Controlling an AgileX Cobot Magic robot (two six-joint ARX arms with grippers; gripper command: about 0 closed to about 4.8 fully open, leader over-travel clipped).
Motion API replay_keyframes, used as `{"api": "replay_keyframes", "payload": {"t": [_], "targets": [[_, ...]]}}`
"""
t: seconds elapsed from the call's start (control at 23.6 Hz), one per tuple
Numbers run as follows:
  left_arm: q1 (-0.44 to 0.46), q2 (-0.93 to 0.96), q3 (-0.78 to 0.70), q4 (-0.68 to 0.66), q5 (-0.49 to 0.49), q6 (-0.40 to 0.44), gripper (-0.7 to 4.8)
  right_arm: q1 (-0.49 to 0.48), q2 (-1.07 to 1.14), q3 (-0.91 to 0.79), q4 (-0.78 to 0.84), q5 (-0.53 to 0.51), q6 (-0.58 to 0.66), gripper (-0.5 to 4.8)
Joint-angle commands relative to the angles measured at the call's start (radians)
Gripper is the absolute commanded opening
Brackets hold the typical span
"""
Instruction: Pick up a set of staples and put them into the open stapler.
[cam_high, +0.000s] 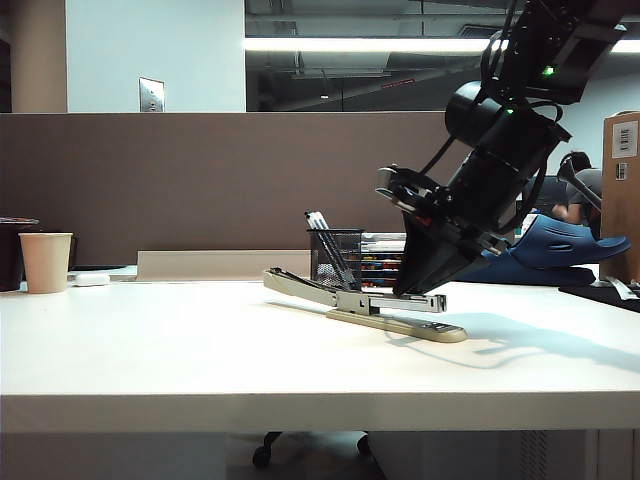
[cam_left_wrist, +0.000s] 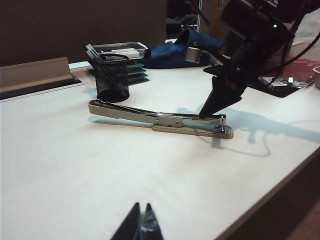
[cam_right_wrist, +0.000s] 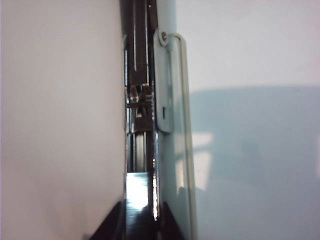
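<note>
The left gripper (cam_left_wrist: 141, 222), black fingers pressed together and holding nothing, hovers over bare white table (cam_left_wrist: 100, 175). The long beige stapler (cam_left_wrist: 160, 117) lies beyond it. The right gripper (cam_right_wrist: 141, 215), tips at its silver magazine, straddles the shiny silver-grey set of staples (cam_right_wrist: 138, 200); grasp unclear.

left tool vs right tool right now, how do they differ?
Left tool hangs shut over bare table, holding nothing; right tool is down at the stapler, tips on its silver magazine. Right tool's fingers flank a staple strip. Both are black, pointed.
</note>
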Motion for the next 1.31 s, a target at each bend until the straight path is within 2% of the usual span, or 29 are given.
{"api": "replay_keyframes", "payload": {"t": [0.04,0.25,0.47,0.72,0.8,0.85,0.93,1.02,1.06,1.14,1.31], "targets": [[0.002,0.001,0.002,0.013,0.003,0.003,-0.06,0.001,-0.005,0.001,0.005,0.029,0.000,0.81],[0.002,0.001,0.002,0.013,0.003,0.003,-0.06,0.001,-0.006,0.002,0.026,0.029,0.001,0.86],[0.002,0.001,0.002,0.013,0.003,0.002,-0.06,0.001,-0.007,0.053,0.015,0.025,0.001,1.50],[0.002,0.001,0.002,0.013,0.003,0.002,-0.06,0.000,-0.007,0.089,-0.009,0.027,0.001,1.47],[0.002,0.001,0.002,0.013,0.002,0.003,-0.06,-0.012,-0.021,0.089,-0.006,0.030,0.001,0.14],[0.002,0.001,0.002,0.013,-0.007,0.003,-0.06,-0.015,-0.029,0.089,-0.006,0.047,0.000,-0.08],[0.002,0.001,0.002,0.022,-0.104,0.003,-0.06,-0.037,-0.084,0.088,-0.006,0.140,-0.001,-0.06],[0.002,0.001,0.002,0.029,-0.176,0.002,-0.06,-0.061,-0.122,0.088,-0.006,0.157,-0.004,-0.06],[0.002,0.001,0.002,0.029,-0.246,0.000,-0.06,-0.092,-0.166,0.088,-0.005,0.157,-0.004,-0.06],[0.002,0.001,0.002,0.028,-0.312,-0.001,-0.06,-0.147,-0.240,0.088,-0.006,0.157,-0.004,-0.06],[0.002,0.001,0.002,0.028,-0.338,0.000,-0.06,-0.277,-0.396,0.088,-0.007,0.156,-0.004,-0.06]]}}
